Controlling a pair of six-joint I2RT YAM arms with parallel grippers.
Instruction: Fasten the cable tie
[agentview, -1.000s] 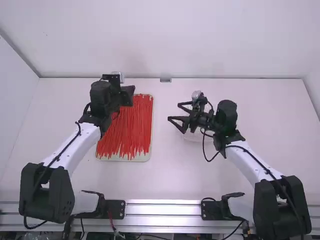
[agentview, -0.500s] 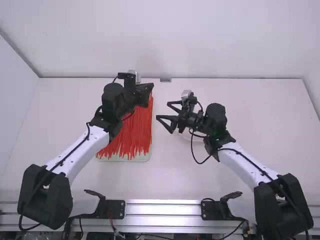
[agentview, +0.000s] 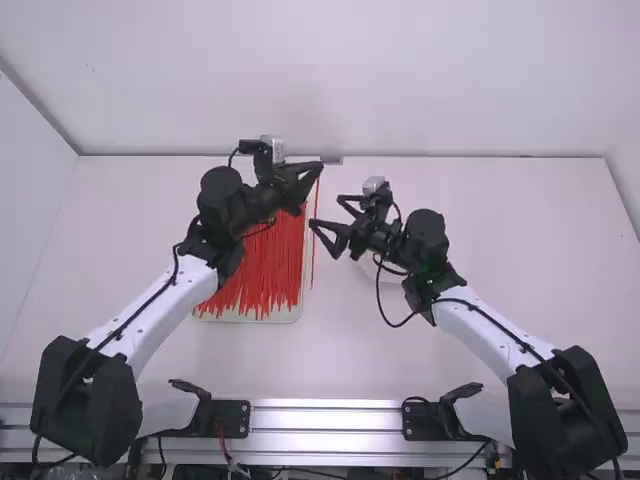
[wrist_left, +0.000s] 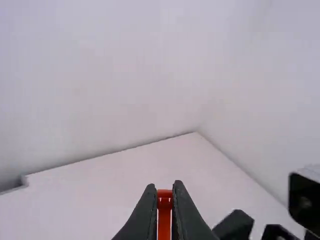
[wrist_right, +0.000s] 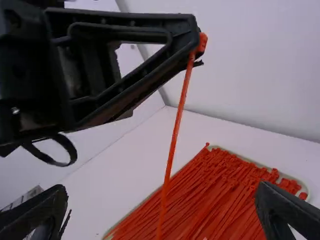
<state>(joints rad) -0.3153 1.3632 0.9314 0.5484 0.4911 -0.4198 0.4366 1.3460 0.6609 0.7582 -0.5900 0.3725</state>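
Observation:
My left gripper (agentview: 316, 168) is raised above the far end of the tray and is shut on the head of one red cable tie (agentview: 314, 225). The tie hangs straight down from the fingertips (wrist_left: 163, 199) and shows as a long strip (wrist_right: 176, 140) in the right wrist view. That same view looks at the left gripper (wrist_right: 197, 42) from close by. My right gripper (agentview: 327, 229) stands open just right of the hanging tie, its fingers (wrist_right: 37, 212) spread wide apart. Several more red ties (agentview: 262, 262) lie in a pile on the tray.
The beige tray (agentview: 252, 316) lies left of the table's middle. A small clear dish (agentview: 368, 264) sits under the right arm. The white table (agentview: 540, 230) is bare to the right, with walls behind and on the left.
The left gripper has lifted one tie off the pile and swung it up and to the right. The right gripper has moved left toward the hanging tie, still open.

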